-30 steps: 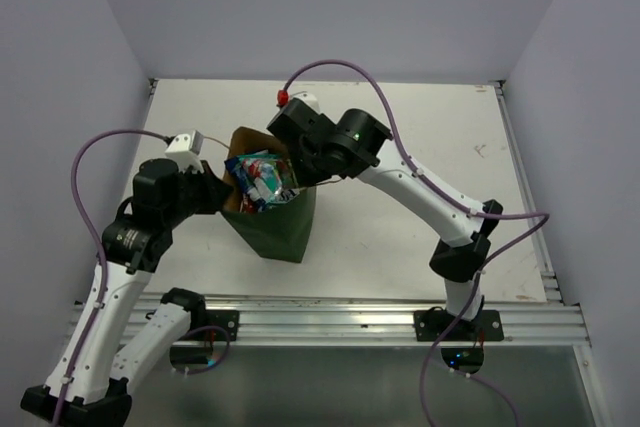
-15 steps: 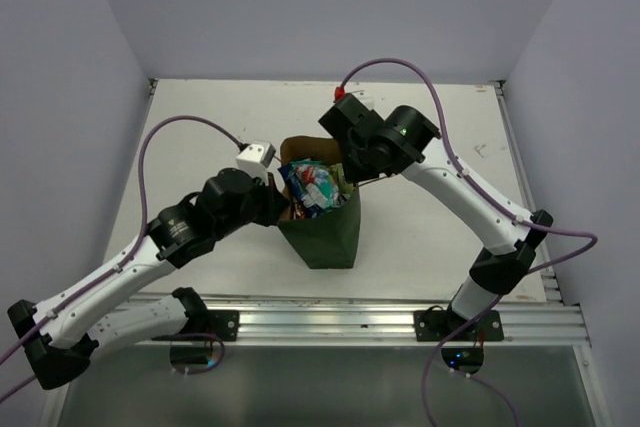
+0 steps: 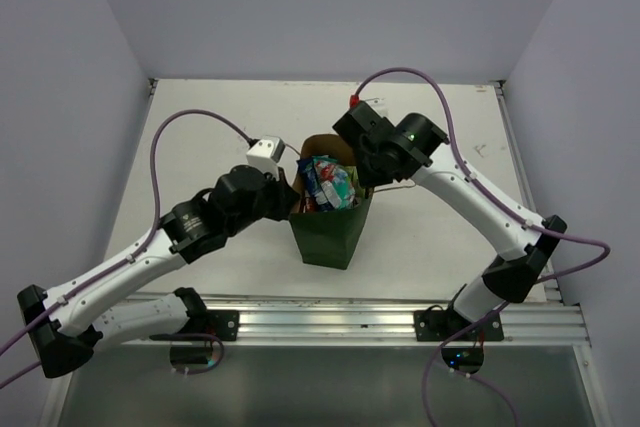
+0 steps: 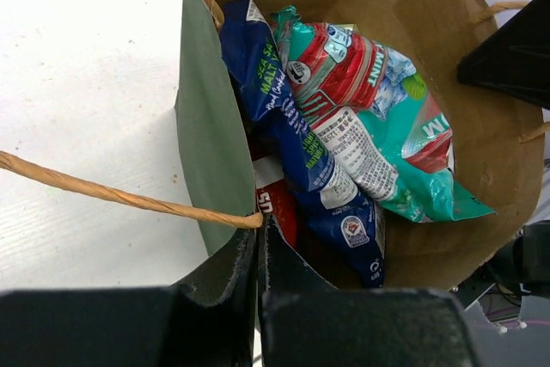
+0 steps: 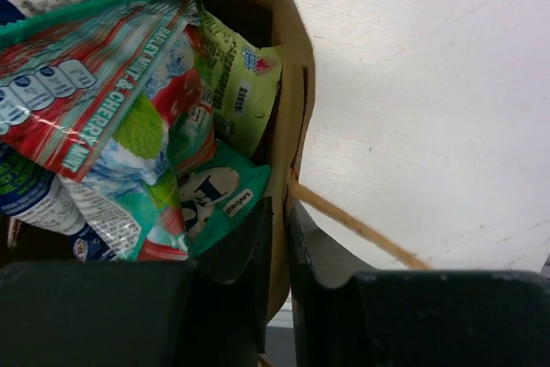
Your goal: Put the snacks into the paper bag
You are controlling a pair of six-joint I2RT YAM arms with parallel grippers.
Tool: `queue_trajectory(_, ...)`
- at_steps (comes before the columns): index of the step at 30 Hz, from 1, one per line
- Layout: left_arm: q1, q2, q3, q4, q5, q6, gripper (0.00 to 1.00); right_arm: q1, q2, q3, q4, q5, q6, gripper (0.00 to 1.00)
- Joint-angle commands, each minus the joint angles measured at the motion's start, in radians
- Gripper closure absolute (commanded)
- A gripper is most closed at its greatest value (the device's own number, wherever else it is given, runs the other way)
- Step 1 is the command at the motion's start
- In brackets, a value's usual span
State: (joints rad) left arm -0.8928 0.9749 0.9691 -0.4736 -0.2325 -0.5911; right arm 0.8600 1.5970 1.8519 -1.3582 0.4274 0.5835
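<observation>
The dark green paper bag (image 3: 330,235) stands upright at the table's middle, and both grippers hold its rim. My left gripper (image 3: 290,190) is shut on the bag's left wall (image 4: 210,152), just under a tan string handle (image 4: 112,195). My right gripper (image 3: 363,173) is shut on the bag's right wall (image 5: 292,100). Inside lie the teal-pink Fox's bag (image 4: 378,118), the dark blue-white packet (image 4: 301,143), the red chip bag (image 4: 277,208) and the small pale green packet (image 5: 236,83). The orange gummy bag is hidden.
The white table (image 3: 200,137) runs to purple walls at the back and sides. A metal rail (image 3: 330,317) with the arm bases lines the near edge. The arms' purple cables (image 3: 190,122) loop above the table.
Both arms have carried the bag to the right and a little toward the near edge, each still shut on its rim. The packets stay inside.
</observation>
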Motion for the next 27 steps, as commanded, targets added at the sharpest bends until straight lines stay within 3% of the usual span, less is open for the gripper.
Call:
queue_trajectory(1,-0.006,-0.001,0.051,0.139,0.015,0.008,0.96,-0.015,-0.026,-0.031,0.057,0.008,-0.013,0.8)
queue_trajectory(2,-0.006,-0.002,0.052,0.154,0.018,0.013,0.85,-0.015,-0.028,-0.026,0.057,0.011,-0.014,0.53)
queue_trajectory(3,-0.008,-0.007,0.059,0.161,0.018,0.026,0.62,-0.013,-0.028,-0.01,0.056,0.011,-0.02,0.41)
queue_trajectory(5,-0.015,-0.015,0.069,0.188,0.006,0.043,0.43,-0.015,-0.035,0.022,0.05,0.014,-0.028,0.31)
queue_trajectory(6,-0.017,-0.018,0.085,0.196,0.001,0.059,0.32,-0.013,-0.038,0.065,0.045,0.014,-0.04,0.31)
queue_trajectory(12,-0.043,-0.016,0.189,0.188,-0.076,0.106,0.24,-0.015,-0.055,0.281,-0.027,0.011,-0.082,0.28)
queue_trajectory(15,-0.049,-0.024,0.27,0.142,-0.213,0.128,0.24,-0.015,-0.066,0.352,-0.082,0.049,-0.088,0.26)
queue_trajectory(18,-0.048,-0.027,0.351,0.073,-0.383,0.165,0.21,-0.015,-0.106,0.29,-0.113,0.129,-0.073,0.23)
queue_trajectory(21,-0.047,-0.007,0.395,0.03,-0.49,0.253,0.11,-0.015,-0.172,0.196,-0.134,0.272,-0.034,0.19)
queue_trajectory(23,-0.04,0.007,0.42,0.033,-0.524,0.324,0.06,-0.016,-0.225,0.147,-0.186,0.431,0.014,0.14)
queue_trajectory(27,0.02,0.008,0.43,0.044,-0.473,0.336,0.05,-0.015,-0.258,0.124,-0.203,0.502,0.027,0.13)
